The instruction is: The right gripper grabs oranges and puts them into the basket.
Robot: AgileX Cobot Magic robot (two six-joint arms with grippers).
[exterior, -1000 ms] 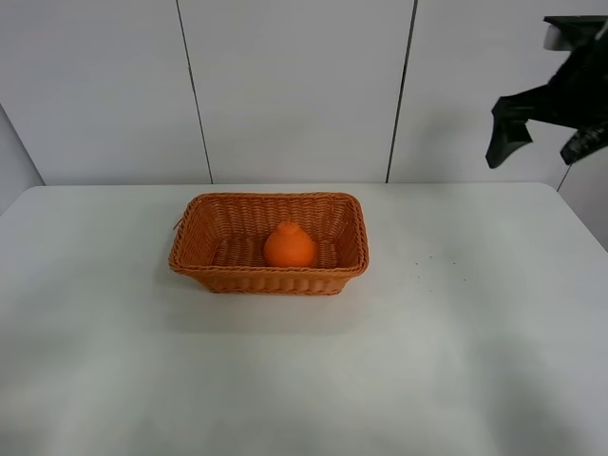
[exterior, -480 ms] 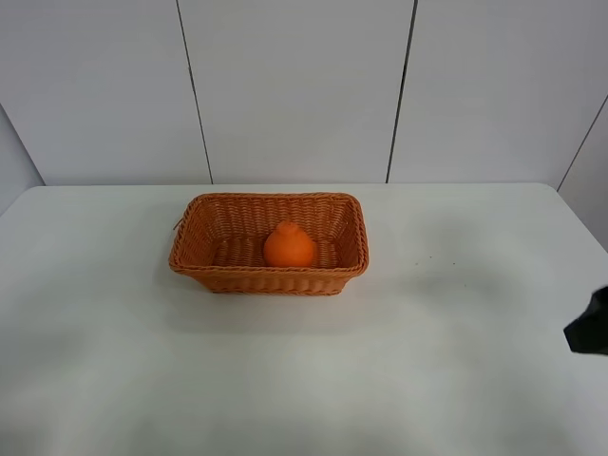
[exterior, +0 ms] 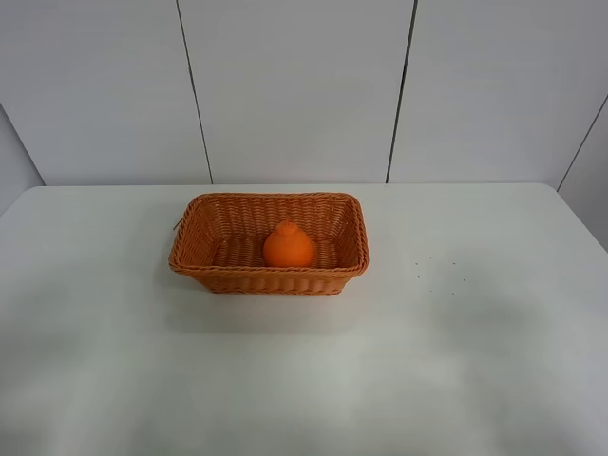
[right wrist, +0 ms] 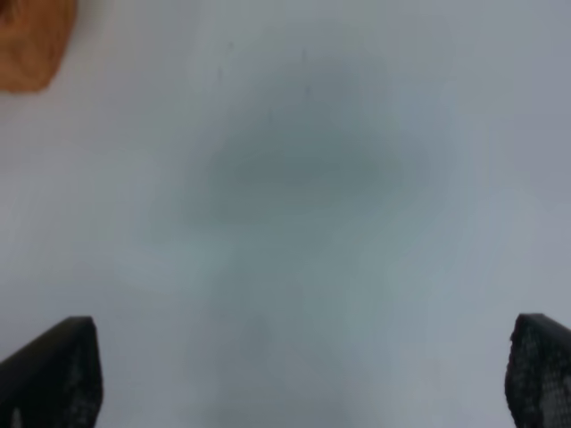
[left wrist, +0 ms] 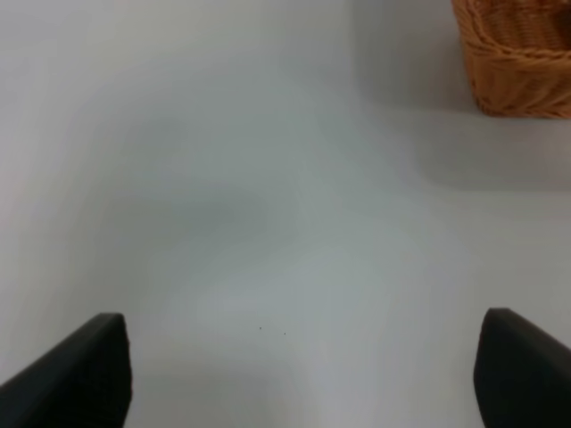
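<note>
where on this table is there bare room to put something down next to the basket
Nearly everywhere. The table lies bare left of the basket, right of it out to the table edge, and across the whole wide strip in front. Behind it only a narrow band runs to the wall. The basket holds just the orange, with free floor to its left. Both wrist views show bare tabletop between open fingers.

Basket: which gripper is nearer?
Left, probably. The left gripper view shows the basket corner sharp and large; the right gripper view shows only a blurred orange-brown edge.
</note>
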